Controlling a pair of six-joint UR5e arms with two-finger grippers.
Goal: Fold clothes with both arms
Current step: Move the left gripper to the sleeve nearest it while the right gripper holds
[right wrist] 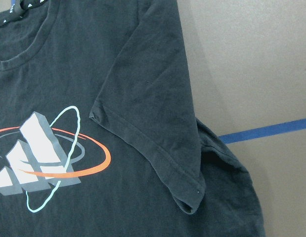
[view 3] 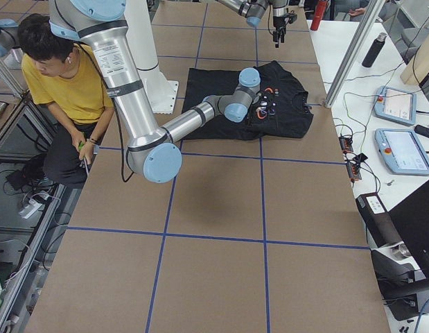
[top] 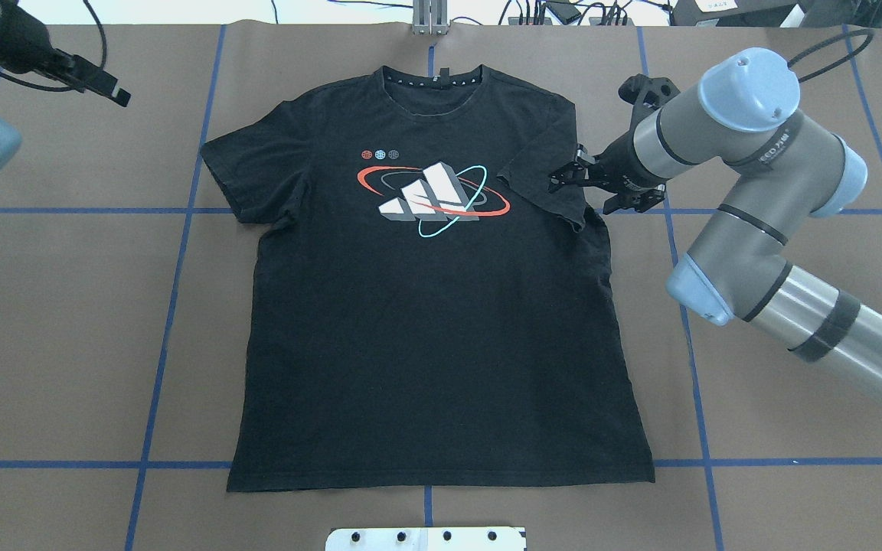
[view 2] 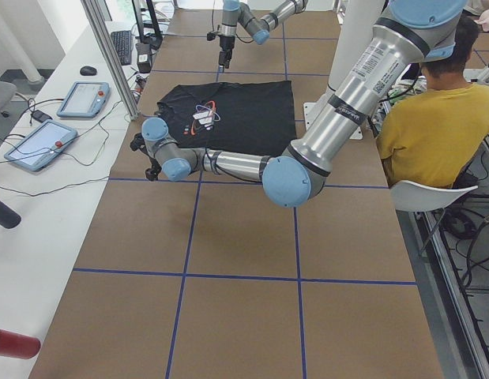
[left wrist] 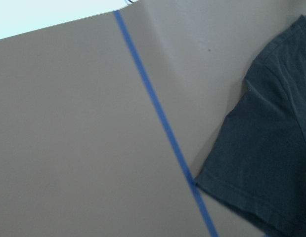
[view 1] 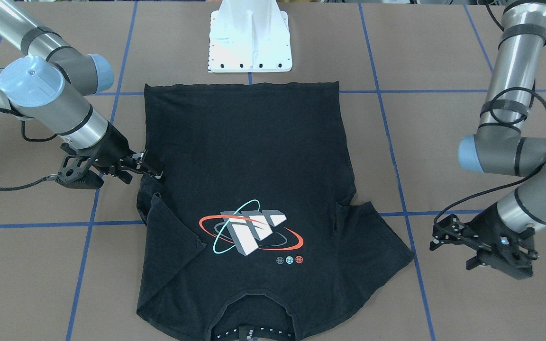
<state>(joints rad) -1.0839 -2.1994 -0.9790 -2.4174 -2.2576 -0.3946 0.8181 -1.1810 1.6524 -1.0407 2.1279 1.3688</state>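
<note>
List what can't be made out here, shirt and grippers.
- T-shirt collar: cut by front-facing view's bottom edge.
- Shirt underside: against the table, every view.
- Right gripper touching cloth or not: black on black, front-facing and overhead.
- Left gripper: fingers outside its wrist view.
- Three icons by the logo: too small overhead.

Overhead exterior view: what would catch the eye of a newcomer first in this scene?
The black T-shirt lies flat in the middle of the table, its logo with red and teal rings facing up. One sleeve is folded inward over the chest, and the right gripper is right at it. The left gripper is apart from the shirt, beside the other sleeve.
</note>
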